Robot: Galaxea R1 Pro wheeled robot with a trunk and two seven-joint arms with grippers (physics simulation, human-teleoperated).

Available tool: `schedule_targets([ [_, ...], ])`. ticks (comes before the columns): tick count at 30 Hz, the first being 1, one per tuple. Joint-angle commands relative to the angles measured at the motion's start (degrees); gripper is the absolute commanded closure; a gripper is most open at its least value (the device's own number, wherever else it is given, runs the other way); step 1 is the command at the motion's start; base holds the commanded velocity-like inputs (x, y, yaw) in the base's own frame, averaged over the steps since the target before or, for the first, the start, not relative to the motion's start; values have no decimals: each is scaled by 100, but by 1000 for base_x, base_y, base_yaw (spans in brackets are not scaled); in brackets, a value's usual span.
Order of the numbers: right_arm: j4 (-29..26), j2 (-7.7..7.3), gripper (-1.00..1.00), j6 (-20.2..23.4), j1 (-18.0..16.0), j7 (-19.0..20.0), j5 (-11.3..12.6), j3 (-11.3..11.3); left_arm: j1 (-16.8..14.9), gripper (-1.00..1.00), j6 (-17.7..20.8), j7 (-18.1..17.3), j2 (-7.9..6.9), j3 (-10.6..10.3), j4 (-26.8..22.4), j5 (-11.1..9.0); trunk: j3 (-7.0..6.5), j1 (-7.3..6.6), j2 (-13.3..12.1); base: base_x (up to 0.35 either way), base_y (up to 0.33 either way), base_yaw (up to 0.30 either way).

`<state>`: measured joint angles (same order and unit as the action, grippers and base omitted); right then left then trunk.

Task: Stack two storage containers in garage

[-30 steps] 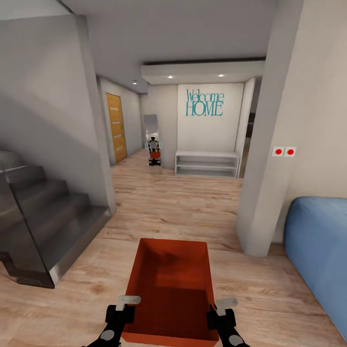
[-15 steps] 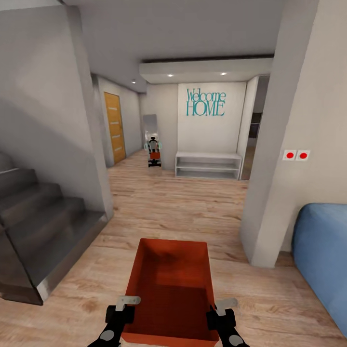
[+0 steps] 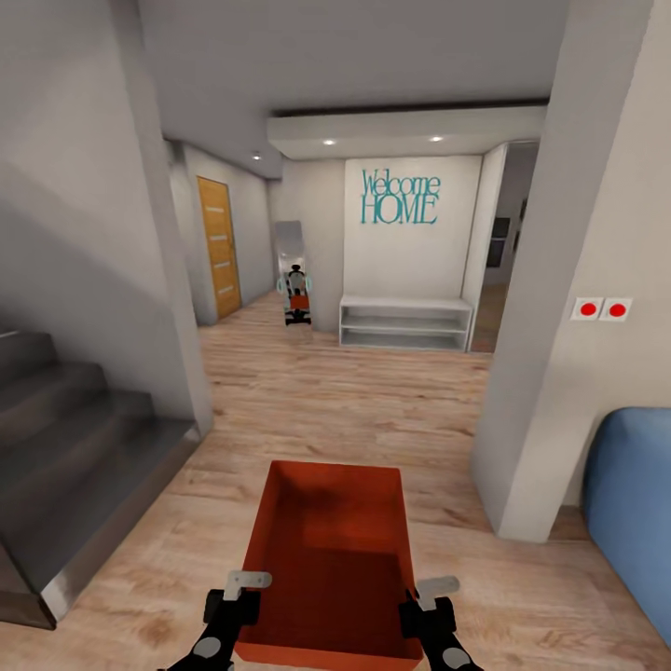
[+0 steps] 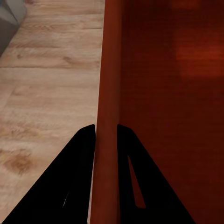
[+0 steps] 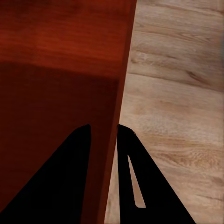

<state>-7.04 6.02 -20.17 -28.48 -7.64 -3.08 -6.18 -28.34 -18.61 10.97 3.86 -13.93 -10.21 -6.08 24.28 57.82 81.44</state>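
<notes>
Head view: orange-red open-top rectangular storage container (image 3: 331, 559) carried low in front of the robot, above the light wood plank floor (image 3: 354, 401), hallway ahead. Left gripper (image 3: 244, 589) pinches its left wall, right gripper (image 3: 431, 595) its right wall. Grey staircase (image 3: 75, 466) to the left, orange wood door (image 3: 219, 247) far down the hall.

Left wrist view: left gripper's fingers (image 4: 84, 154) clamped astride the thin wall — one inside, one outside.

Right wrist view: same clamp on the opposite wall, fingers (image 5: 128, 154) closed on it.

Box looks empty, so probably light; thin walls may flex — grips near the rim, keep both level.
</notes>
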Motion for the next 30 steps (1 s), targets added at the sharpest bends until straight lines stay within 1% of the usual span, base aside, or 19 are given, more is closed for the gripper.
schedule_targets([
  [1,18,-4,100,-13,0,-80,37,-32,-13,100,-28,63,-13,300,-16,-174,6,3,3,339,0,0],
  [13,13,-4,100,-13,0,-80,60,-20,-12,100,-29,63,16,294,-16,-171,6,3,3,339,0,0],
  [30,9,-4,100,-13,1,-80,62,-23,-9,100,-33,63,18,288,-16,-172,6,3,3,339,0,0],
])
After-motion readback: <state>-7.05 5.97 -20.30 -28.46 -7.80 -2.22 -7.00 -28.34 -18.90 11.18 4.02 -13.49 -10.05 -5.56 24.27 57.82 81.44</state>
